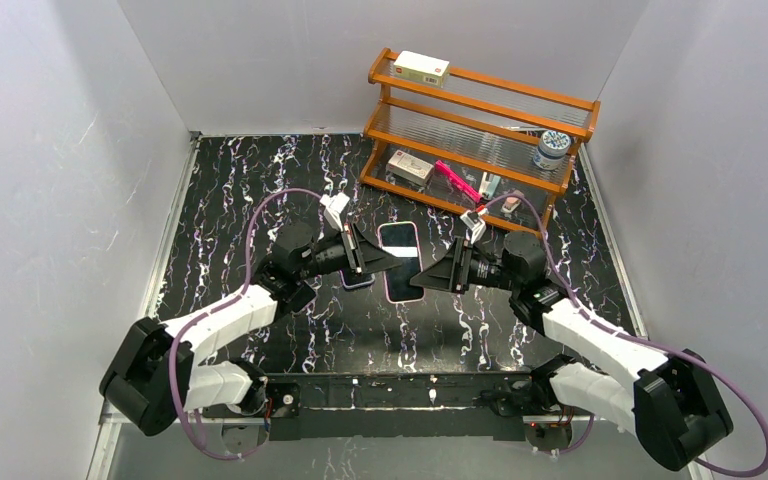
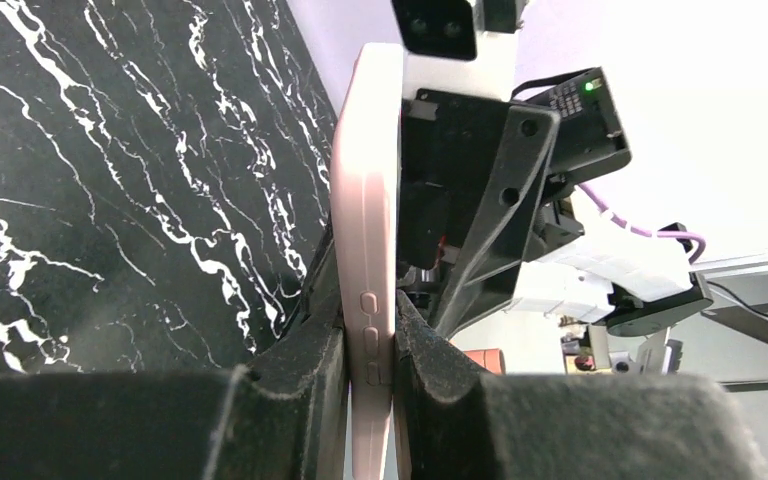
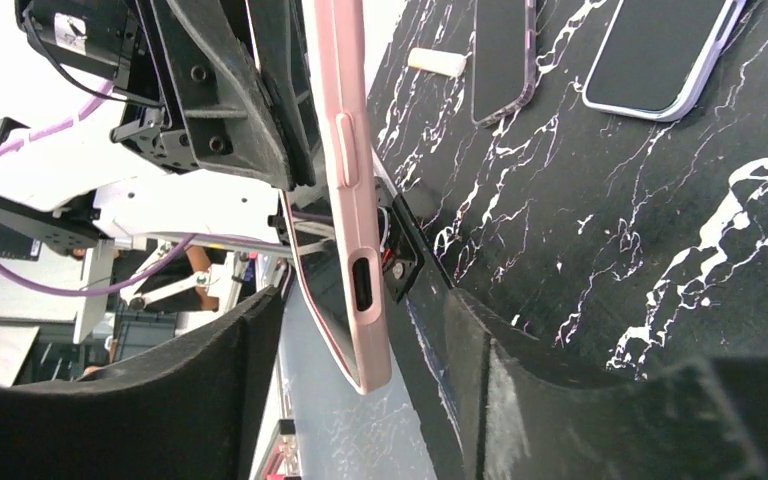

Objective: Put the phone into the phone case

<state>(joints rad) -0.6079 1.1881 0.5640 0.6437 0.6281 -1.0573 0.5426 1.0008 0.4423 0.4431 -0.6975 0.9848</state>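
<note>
My left gripper (image 1: 375, 258) is shut on a pink phone case (image 1: 403, 287) and holds it level above the table's middle. In the left wrist view its fingers (image 2: 320, 350) clamp the case (image 2: 365, 200) at the side buttons. A dark-screened phone (image 3: 325, 295) sits in the case (image 3: 345, 150); its near corner seems to stand out from the rim. My right gripper (image 1: 428, 272) is open, with one finger on each side of the case's port end (image 3: 360, 340) and not touching it.
Two other phones lie flat on the black marble table: a purple-edged one (image 1: 357, 278) (image 3: 505, 50) and a light-edged one (image 1: 398, 238) (image 3: 660, 50). A wooden rack (image 1: 480, 110) at the back right holds a box (image 1: 421, 68), a jar (image 1: 551, 150) and small items.
</note>
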